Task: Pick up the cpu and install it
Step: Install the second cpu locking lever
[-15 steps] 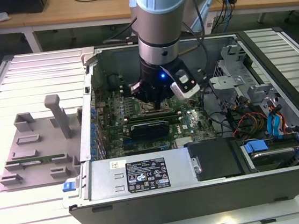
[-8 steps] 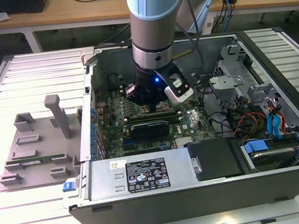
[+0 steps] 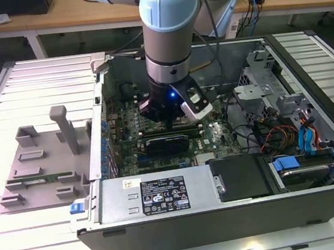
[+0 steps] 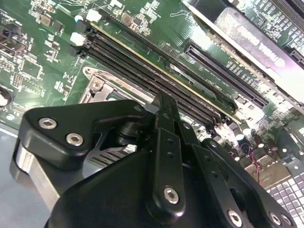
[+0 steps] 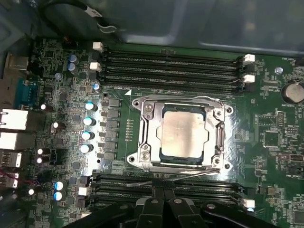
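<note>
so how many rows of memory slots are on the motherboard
8: four above the cpu socket, four below it, by the hand, which partly hides the lower ones.

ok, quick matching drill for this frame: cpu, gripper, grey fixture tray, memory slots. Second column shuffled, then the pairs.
Things
1. cpu
2. gripper
3. grey fixture tray
4. memory slots

Places or states
A. on the slatted table, outside the case on the exterior view's left
B. long black rows on either side of the socket
C. lying in the metal socket frame
D. down inside the open case, above the motherboard

Pairs: 1-C, 2-D, 3-A, 4-B
</note>
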